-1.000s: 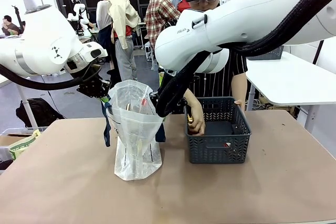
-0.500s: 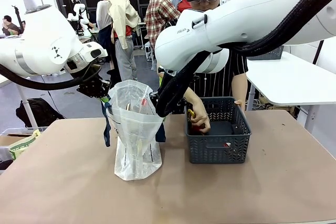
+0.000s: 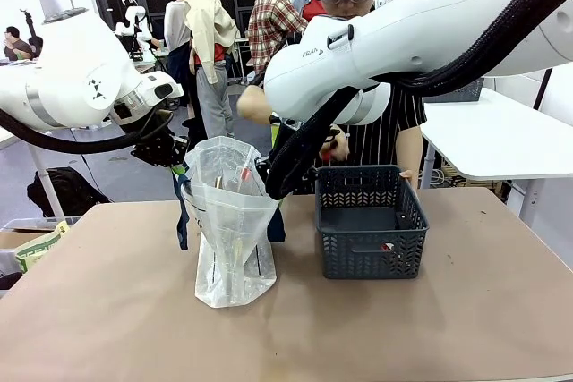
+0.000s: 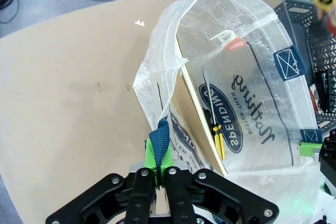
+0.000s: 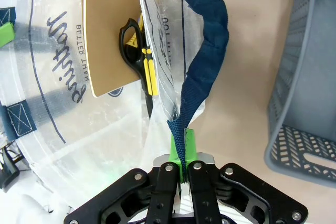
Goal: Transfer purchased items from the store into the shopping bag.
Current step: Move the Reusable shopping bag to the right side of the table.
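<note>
The wide brown table (image 3: 107,310) carries two things side by side: the tall translucent whitish plastic shopping bag (image 3: 231,230) with navy straps, standing left of the middle, and the dark grey slotted plastic basket (image 3: 372,248) near it on the right, with a gap of bare table between them. The bag stands open because the two arms hold it from opposite sides. The left gripper (image 4: 160,169) has its jaws closed tight on a piece of navy strap (image 4: 160,140) at one side of the rim, and the right gripper (image 5: 181,161) is pinched in the same way on the navy handle loop (image 5: 210,40) at the other side, so the mouth is stretched and faces up. I judge this is done so that the person can drop goods in with one hand. The person's hand (image 3: 336,143) is above the far left corner of the basket with something small and red in it; what it is I cannot tell. The way to the mouth looks free from above, though the right arm crosses close to that side of the bag, which leaves only narrow room there. Inside the bag sits a tan card (image 5: 105,35) with black-and-yellow scissors (image 5: 134,51). On the basket floor lie a small red bit (image 3: 387,246) and a dark piece (image 3: 400,218).
</note>
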Robot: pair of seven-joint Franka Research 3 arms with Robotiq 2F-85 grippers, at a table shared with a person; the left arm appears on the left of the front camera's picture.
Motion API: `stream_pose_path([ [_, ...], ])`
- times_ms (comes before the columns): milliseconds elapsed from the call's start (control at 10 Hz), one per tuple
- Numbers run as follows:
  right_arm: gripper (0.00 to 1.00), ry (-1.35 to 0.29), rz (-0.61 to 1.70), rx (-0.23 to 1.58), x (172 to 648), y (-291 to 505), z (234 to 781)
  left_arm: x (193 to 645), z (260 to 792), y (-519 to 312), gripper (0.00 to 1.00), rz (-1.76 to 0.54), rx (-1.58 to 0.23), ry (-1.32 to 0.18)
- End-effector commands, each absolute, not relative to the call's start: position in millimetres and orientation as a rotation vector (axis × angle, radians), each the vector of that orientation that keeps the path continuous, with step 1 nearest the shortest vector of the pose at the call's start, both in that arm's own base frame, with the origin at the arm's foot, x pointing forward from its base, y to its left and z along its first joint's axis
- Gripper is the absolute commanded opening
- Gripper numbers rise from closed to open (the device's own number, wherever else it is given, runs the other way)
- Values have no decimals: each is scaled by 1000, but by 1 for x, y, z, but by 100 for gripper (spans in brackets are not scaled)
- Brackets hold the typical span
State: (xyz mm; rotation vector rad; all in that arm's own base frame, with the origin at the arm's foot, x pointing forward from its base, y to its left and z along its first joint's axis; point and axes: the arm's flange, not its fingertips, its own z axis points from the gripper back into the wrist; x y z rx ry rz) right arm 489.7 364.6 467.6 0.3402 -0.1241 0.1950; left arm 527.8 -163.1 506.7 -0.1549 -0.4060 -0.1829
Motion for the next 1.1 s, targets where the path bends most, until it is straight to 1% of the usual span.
stream_pose_path([
  [0,0,-125,191,348,490,365,469,526,508,-162,0,-184,-152,-406],
  [1000,0,-125,191,348,490,365,469,526,508,-162,0,-184,-152,-406],
])
